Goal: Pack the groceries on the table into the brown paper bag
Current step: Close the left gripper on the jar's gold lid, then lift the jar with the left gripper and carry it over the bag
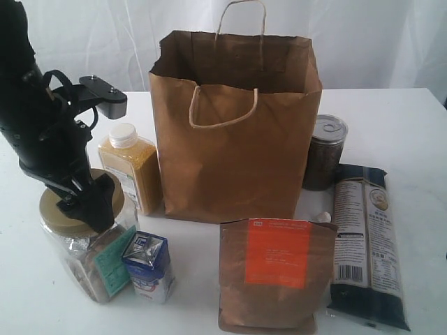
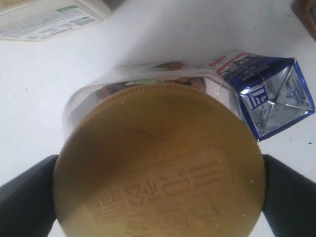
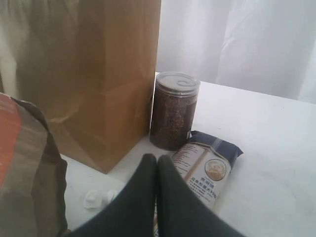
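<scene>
Lettering embossed on the clear jar's [image 1: 77,265] tan lid [image 2: 158,163] is reading as illegible; left jaws are straddling it, spread wide, jar standing on the surface [image 1: 391,118] beside the small blue-white carton [image 1: 150,269]. Right jaws are pressing together.

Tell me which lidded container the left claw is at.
The clear jar with the tan lid, front left of the bag: the left claw has its fingers either side of that lid. The yellow bottle and dark tin stand alone.
</scene>
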You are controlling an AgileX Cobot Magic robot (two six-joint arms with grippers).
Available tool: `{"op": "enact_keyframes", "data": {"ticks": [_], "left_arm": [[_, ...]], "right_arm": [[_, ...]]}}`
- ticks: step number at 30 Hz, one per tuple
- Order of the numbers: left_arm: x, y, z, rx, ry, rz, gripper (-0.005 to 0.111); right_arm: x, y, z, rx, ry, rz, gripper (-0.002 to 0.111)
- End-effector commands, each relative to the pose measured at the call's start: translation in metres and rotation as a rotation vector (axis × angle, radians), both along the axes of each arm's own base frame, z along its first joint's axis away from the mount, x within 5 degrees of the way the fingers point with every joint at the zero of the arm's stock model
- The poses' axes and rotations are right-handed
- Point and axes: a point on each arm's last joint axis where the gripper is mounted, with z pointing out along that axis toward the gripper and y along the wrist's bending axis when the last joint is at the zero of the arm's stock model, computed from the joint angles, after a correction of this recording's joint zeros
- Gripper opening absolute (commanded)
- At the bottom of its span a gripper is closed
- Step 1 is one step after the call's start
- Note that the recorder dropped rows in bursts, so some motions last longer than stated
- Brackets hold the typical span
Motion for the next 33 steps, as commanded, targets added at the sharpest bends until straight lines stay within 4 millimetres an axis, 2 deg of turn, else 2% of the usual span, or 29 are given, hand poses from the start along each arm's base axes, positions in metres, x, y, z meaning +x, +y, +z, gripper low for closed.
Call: {"op": "enact_keyframes", "data": {"ticks": [1,3,5,9,14,15,19,30,33], "left_arm": [[-0.006,-0.001,-0.005,0.019,0.070,-0.007,0.105],[-0.006,-0.001,-0.005,0.023,0.079,-0.008,0.103],[-0.008,0.000,-0.006,0.030,0.099,-0.007,0.094],[-0.011,0.002,0.000,0.034,0.105,0.036,0.056],[-0.014,0.007,0.020,0.043,0.054,0.031,0.005],[-0.015,0.008,0.026,0.044,0.044,0.029,0.000],[-0.016,0.011,0.057,0.035,-0.025,0.031,0.000],[-0.021,0.020,0.172,-0.111,-0.414,0.080,0.000],[-0.031,0.026,0.216,-0.195,-0.558,0.091,0.000]], "right_arm": [[0.000,0.000,0.000,-0.009,-0.013,-0.003,0.000],[0.000,0.000,0.000,-0.009,-0.013,-0.003,0.000],[0.000,0.000,0.000,-0.009,-0.013,-0.003,0.000],[0.000,0.000,0.000,-0.009,-0.013,-0.003,0.000],[0.000,0.000,0.000,0.013,-0.006,-0.005,0.000],[0.000,0.000,0.000,0.011,-0.007,-0.005,0.000],[0.000,0.000,0.000,0.015,-0.005,-0.006,0.000],[0.000,0.000,0.000,0.015,-0.005,-0.006,0.000],[0.000,0.000,0.000,0.015,-0.005,-0.006,0.000]]}}
